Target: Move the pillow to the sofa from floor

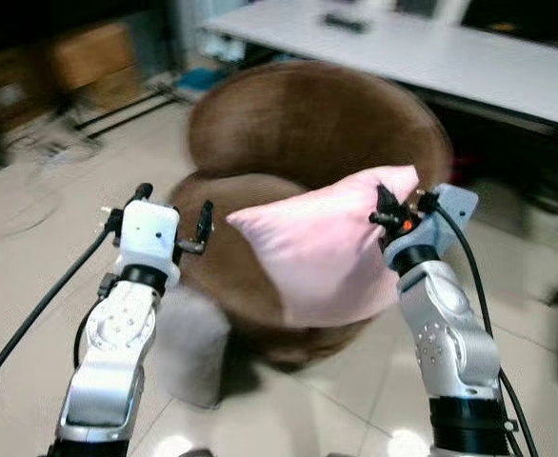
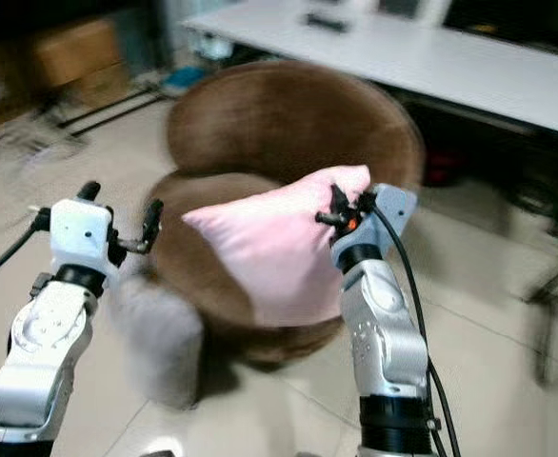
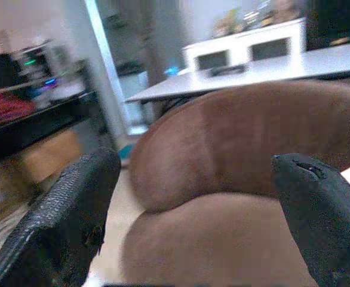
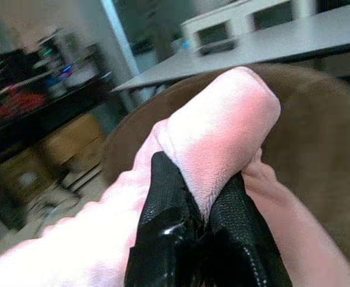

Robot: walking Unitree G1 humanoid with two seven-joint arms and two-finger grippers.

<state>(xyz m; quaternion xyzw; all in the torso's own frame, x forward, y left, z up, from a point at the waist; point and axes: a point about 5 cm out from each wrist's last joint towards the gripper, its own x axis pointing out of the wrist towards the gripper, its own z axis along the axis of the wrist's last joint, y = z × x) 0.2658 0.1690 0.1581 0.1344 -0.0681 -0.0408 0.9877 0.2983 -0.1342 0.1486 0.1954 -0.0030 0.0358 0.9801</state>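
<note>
While the right gripper is pinched tight on a corner of the soft pink square pillow, which hangs below it over the round brown upholstered sofa, the wide-open, empty left gripper should stay clear, and release should come only above the seat.

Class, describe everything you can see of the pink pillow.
The pink pillow is soft, plain fabric, roughly square and slightly crumpled. It hangs tilted in the air in front of the brown round sofa, off the floor. The right claw pinches its upper corner, bunching the cloth between the black fingers. The left claw is apart from it.
</note>
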